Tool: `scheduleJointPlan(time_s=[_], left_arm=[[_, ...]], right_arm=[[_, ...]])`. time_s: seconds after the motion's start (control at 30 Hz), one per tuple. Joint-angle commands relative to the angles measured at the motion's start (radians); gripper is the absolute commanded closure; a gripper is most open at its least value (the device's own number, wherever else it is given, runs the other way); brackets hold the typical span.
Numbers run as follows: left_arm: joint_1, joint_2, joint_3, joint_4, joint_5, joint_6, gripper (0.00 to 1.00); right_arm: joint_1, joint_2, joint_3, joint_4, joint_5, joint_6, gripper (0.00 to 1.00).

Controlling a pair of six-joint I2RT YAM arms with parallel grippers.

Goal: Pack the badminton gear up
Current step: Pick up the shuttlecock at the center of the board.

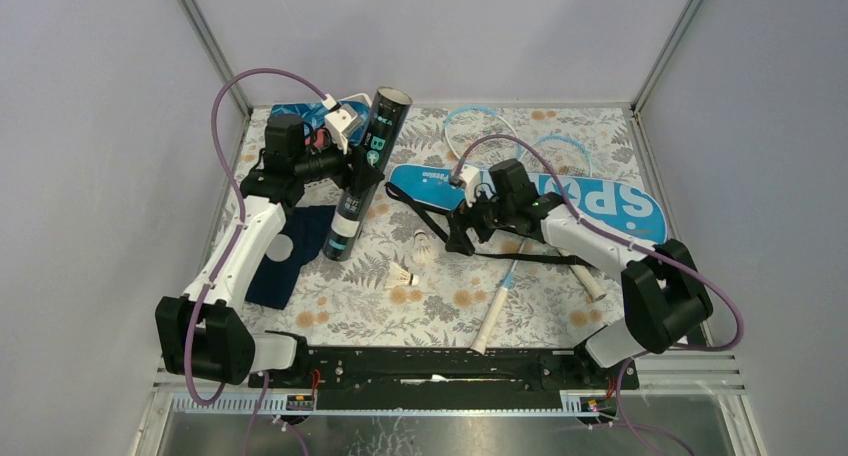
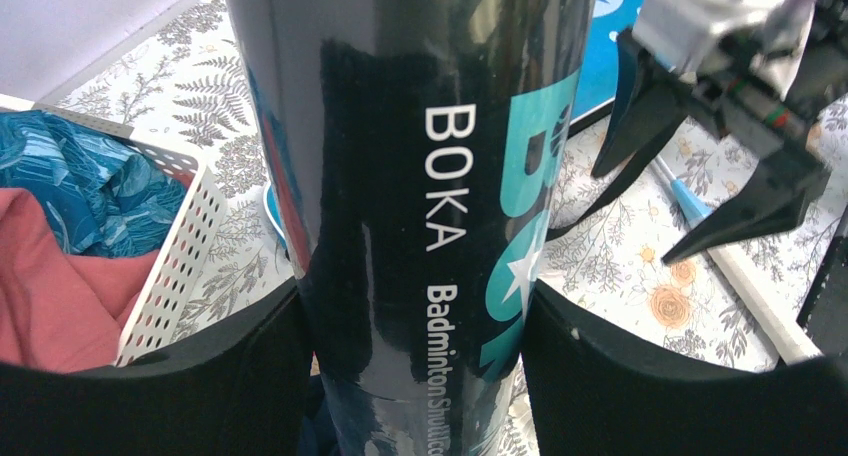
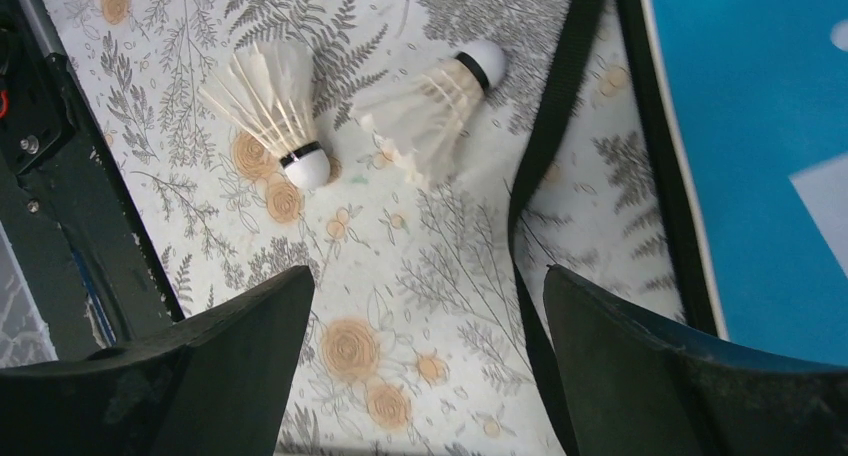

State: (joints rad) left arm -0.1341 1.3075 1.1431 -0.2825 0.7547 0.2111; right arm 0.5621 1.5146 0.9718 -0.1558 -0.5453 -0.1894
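Observation:
My left gripper point(image 1: 355, 171) point(image 2: 415, 346) is shut on the long black tube point(image 1: 365, 171) point(image 2: 430, 176), holding it tilted with its open mouth up and toward the back. My right gripper point(image 1: 460, 238) point(image 3: 430, 296) hangs open over the table, nothing between its fingers. Just beyond it lie two white shuttlecocks point(image 3: 270, 101) point(image 3: 430, 111), also seen from above point(image 1: 425, 244) point(image 1: 402, 274). The blue bag point(image 1: 600, 201) point(image 3: 760, 156) lies flat to the right, its black strap point(image 3: 545, 176) running past my right finger. Two light-blue racket heads point(image 1: 475, 126) point(image 1: 565, 151) poke out behind it; one white handle point(image 1: 492, 316) points toward me.
A white basket point(image 2: 175, 266) point(image 1: 320, 116) with blue and red cloths stands at the back left. A navy cloth point(image 1: 290, 256) lies under the left arm. The right gripper point(image 2: 640, 216) shows in the left wrist view, close to the tube's right side.

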Motion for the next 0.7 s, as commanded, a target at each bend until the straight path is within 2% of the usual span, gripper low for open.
scheduleJointPlan(time_s=[0.0,0.43,0.67], left_arm=[[0.022,-0.029,-0.011,0.092,0.034,-0.053,0.97],[0.033,-0.03,-0.016,0.093,0.052,-0.04,0.97],[0.033,-0.026,-0.013,0.086,0.049,-0.028,0.97]], right_arm=[[0.052,0.073,0.014,0.125,0.041,0.015,0.11],[0.157,0.218,0.054,0.208,0.159,-0.055,0.2],[0.167,0.269,0.088,0.238,0.2,-0.088,0.34]])
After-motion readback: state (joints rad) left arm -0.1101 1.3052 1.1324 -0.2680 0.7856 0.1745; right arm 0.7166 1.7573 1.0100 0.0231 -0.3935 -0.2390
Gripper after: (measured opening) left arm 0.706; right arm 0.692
